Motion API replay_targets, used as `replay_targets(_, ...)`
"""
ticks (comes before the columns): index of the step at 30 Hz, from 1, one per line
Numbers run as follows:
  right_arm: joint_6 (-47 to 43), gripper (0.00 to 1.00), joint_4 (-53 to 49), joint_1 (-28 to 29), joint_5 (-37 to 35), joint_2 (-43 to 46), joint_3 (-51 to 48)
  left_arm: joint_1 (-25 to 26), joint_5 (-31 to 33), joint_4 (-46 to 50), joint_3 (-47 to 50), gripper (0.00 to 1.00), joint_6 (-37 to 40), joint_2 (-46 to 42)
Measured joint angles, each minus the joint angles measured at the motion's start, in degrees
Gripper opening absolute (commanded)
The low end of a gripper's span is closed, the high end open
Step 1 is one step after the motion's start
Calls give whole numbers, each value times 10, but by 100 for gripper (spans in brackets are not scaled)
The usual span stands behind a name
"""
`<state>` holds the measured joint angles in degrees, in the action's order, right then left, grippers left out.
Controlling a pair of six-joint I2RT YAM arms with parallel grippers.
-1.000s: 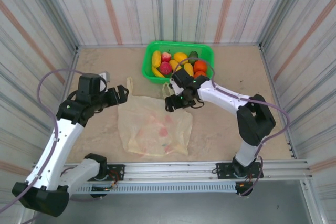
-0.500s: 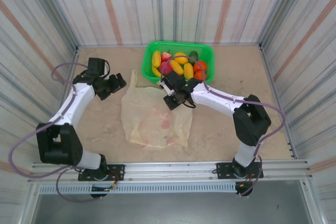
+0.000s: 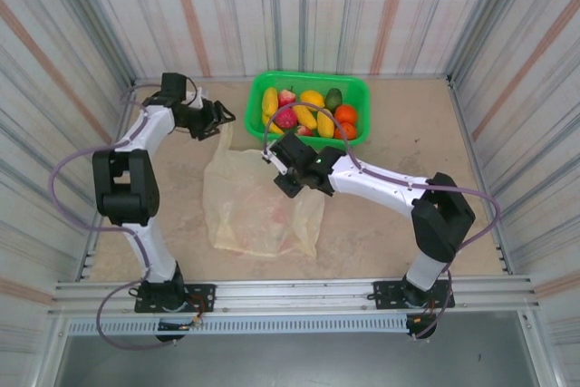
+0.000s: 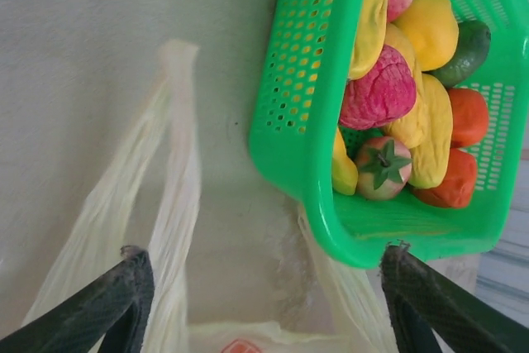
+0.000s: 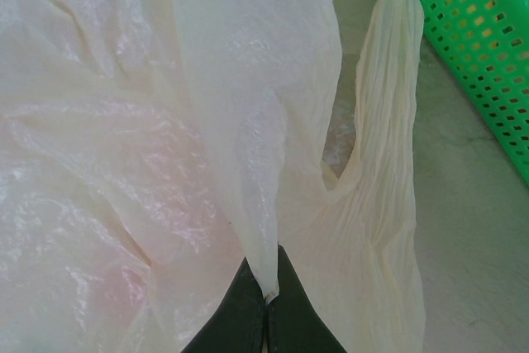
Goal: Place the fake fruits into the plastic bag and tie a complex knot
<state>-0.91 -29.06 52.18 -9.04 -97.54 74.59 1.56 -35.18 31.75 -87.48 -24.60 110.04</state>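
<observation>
Setting: robot lab test cell, with a beige tabletop [image 3: 408,151] boxed in on three sides by striped panels [image 3: 227,15], white left arm [image 3: 122,192] and right arm [image 3: 381,186] bolted to a slotted metal rail [image 3: 290,289] at the near edge, purple cables [image 3: 53,189] looping off them, toy fruit [image 3: 313,108] in a green basket [image 3: 355,86].

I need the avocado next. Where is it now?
Top view: the avocado lies far right in the green basket, beside a yellow mango.
</observation>
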Motion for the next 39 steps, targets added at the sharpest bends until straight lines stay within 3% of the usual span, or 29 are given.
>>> replay_targets(3,-1,0,1,3,-2,2,-3,4,2,26,-35,55,28,41)
replay_targets(7,-1,0,1,9,-5,7,-3,23,31,60,-64,29,65,80)
replay_targets(12,0,0,-1,19,-15,17,-3,51,68,91,-75,24,91,82)
replay_targets(15,0,0,1,22,-19,27,-8,59,92,102,-88,2,99,81)
replay_targets(21,0,0,4,26,-43,51,-21,59,114,107,-90,0,100,47)
replay_targets(28,0,0,22,30,-94,112,-37,83,147,77,-76,0,83,-152)
replay_targets(32,-10,9,57,33,-151,157,-39,107,147,23,-52,0,74,-287)
replay_targets(34,-21,22,78,34,-181,177,-39,122,147,-5,-20,0,72,-342)
replay_targets(35,-28,34,90,34,-196,186,-39,131,147,-20,0,0,72,-370)
replay_targets(36,-32,51,104,34,-210,195,-39,141,147,-37,23,0,72,-397)
replay_targets(39,-45,77,133,36,-231,217,-41,160,136,-96,97,0,75,-469)
